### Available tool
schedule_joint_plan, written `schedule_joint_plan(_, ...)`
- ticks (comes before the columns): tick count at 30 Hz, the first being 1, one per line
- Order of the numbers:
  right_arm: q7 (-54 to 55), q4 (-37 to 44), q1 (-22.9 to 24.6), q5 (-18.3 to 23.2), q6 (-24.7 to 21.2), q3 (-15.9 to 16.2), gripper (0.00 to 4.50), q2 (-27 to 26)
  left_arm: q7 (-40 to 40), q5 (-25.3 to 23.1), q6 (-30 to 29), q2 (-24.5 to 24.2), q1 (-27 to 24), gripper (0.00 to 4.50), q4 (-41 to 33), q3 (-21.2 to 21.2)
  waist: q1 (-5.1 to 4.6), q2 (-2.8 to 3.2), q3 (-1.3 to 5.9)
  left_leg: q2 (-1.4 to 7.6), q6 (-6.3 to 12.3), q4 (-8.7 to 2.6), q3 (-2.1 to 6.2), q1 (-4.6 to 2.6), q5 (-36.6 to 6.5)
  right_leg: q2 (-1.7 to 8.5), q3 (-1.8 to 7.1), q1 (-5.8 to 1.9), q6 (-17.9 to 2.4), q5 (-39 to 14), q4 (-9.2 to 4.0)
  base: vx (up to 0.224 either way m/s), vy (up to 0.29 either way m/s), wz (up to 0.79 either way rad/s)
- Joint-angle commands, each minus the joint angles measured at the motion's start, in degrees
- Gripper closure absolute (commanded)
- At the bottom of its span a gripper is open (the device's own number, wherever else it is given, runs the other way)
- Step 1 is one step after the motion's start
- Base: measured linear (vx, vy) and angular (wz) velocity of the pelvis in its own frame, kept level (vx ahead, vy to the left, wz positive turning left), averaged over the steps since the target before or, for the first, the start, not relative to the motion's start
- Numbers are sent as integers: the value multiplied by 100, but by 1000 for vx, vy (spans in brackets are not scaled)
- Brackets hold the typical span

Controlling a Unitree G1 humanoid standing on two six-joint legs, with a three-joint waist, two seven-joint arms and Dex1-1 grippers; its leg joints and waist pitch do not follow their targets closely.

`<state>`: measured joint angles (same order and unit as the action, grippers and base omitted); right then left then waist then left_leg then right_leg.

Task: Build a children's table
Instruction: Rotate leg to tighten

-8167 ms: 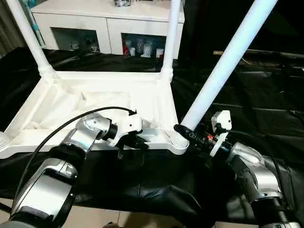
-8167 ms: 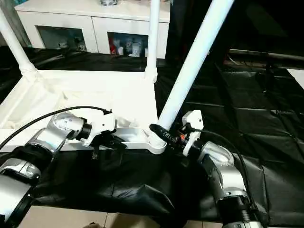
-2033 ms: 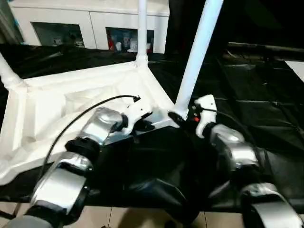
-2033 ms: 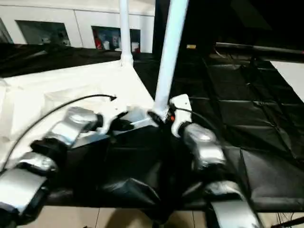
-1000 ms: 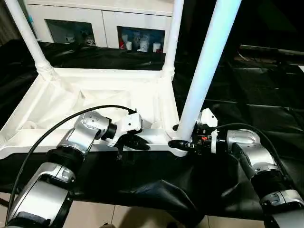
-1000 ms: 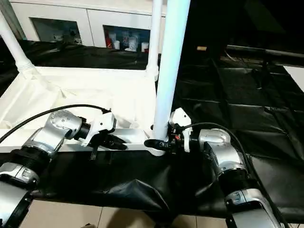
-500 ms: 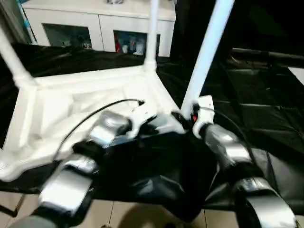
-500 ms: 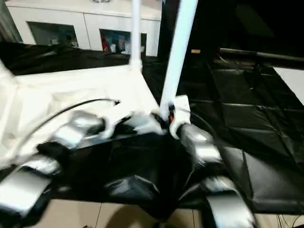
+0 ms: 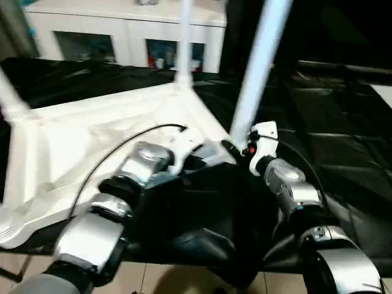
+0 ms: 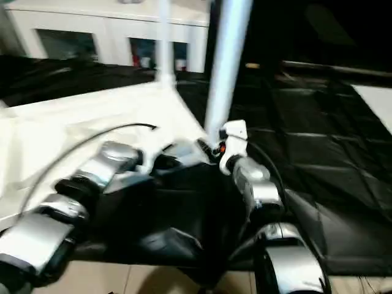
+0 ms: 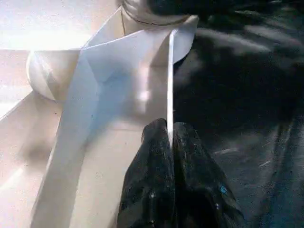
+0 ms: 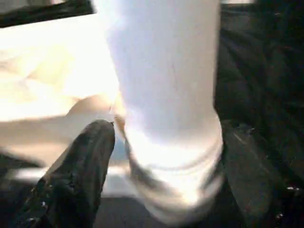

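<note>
The children's table (image 9: 92, 141) lies upside down on the black-draped worktop (image 9: 343, 147), its ribbed underside facing up. It takes up the worktop's left half and its near right corner sits close to the worktop's near edge. Legs stand up from its corner sockets: one at the far right corner (image 9: 184, 43), one at the far left (image 9: 11, 98), and the leg (image 9: 257, 67) at the near right corner, which rises beside the robot's arms.

The left hand (image 11: 169, 135) is closed on the thin upright rim (image 11: 169, 80) of the tabletop's near edge, its two black fingers (image 11: 152, 156) pressed together with the rim between them, just beside the near right corner socket (image 11: 156, 14). From the head camera, that hand (image 9: 196, 162) sits at the edge of the tabletop with its silver forearm (image 9: 131, 174) reaching in from the left.

The right hand (image 12: 166, 156) is at the base of the near right leg (image 12: 166, 71), where it enters the socket. One black finger (image 12: 80, 166) stands on one side of the tube and the other on the opposite side, so the fingers straddle the leg; whether they press on it or stand clear I cannot tell. From above, this hand (image 9: 236, 150) lies right against the foot of the leg.

A white cabinet (image 9: 122, 30) with glass doors stands beyond the worktop's far edge.
</note>
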<state>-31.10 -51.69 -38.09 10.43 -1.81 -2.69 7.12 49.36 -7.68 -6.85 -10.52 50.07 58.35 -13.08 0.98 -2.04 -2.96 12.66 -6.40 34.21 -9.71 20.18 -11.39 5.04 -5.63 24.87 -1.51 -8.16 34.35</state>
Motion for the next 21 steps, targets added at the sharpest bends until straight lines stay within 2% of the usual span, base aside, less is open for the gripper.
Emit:
schedule_joint_plan(1, -968, 318, 77, -151, 1, 673, 58, 10, 161, 4, 553, -17, 50, 450, -246, -9, 40, -10, 428, -52, 558, -345, -57, 82, -933, 223, 205, -472, -901, -2020, -488, 0, 0, 0)
schedule_joint_plan(5, -2066, 781, 330, -268, 39, 997, 58, 483, 1210, 137, 968, -261, -205, 450, -640, -204, 39, 5, 421, -6, 634, -347, -59, 71, -969, 238, 230, -462, -1101, -1725, -445, 0, 0, 0)
schedule_joint_plan(9, -2579, 1015, 450, -292, 133, 1062, 58, 748, 2151, 279, 1136, -514, -439, 450, -982, -409, 31, 32, 434, 23, 620, -355, -57, 65, -893, 242, 247, -469, -1278, -1401, -396, 0, 0, 0)
schedule_joint_plan(12, -2907, 1200, 513, -184, 145, 1106, 58, 911, 2713, 408, 1232, -692, -592, 450, -1187, -510, 93, 75, 447, 62, 650, -352, -81, 26, -763, 231, 264, -449, -1511, -896, -331, 0, 0, 0)
schedule_joint_plan(13, -3152, 1368, 576, -58, 73, 1153, 58, 997, 2948, 519, 1160, -766, -661, 450, -1317, -502, 151, 88, 448, 82, 671, -345, -112, -36, -791, 230, 280, -423, -1636, -656, -298, 0, 0, 0)
schedule_joint_plan(14, -3238, 1426, 601, -16, 45, 1167, 58, 1019, 3008, 547, 1147, -786, -679, 450, -1353, -501, 155, 70, 429, 76, 687, -358, -116, 0, -836, 201, 276, -438, -1658, -568, -284, 0, 0, 0)
schedule_joint_plan(15, -3401, 1516, 648, 14, -9, 1196, 58, 1058, 3084, 565, 1121, -821, -709, 450, -1414, -496, 160, 69, 422, 63, 678, -359, -114, 14, -895, 198, 268, -452, -1624, -658, -286, 0, 0, 0)
schedule_joint_plan(16, -3504, 1572, 679, 27, -42, 1216, 58, 1082, 3130, 572, 1110, -843, -727, 450, -1449, -493, 195, 74, 430, 73, 638, -363, -112, -7, -990, 230, 273, -457, -1565, -837, -311, 0, 0, 0)
schedule_joint_plan(19, -3704, 1666, 740, -2, -81, 1285, 58, 1148, 3210, 584, 1101, -882, -759, 450, -1505, -475, 216, 66, 415, 64, 498, -372, -111, -12, -1100, 233, 271, -441, -1409, -1244, -351, 0, 0, 0)
schedule_joint_plan(21, -3916, 1717, 794, -62, -89, 1370, 84, 1220, 3285, 584, 1123, -934, -778, 450, -1520, -448, 226, 65, 404, 51, 453, -372, -116, -19, -1155, 231, 274, -426, -1309, -1469, -388, 0, 0, 0)
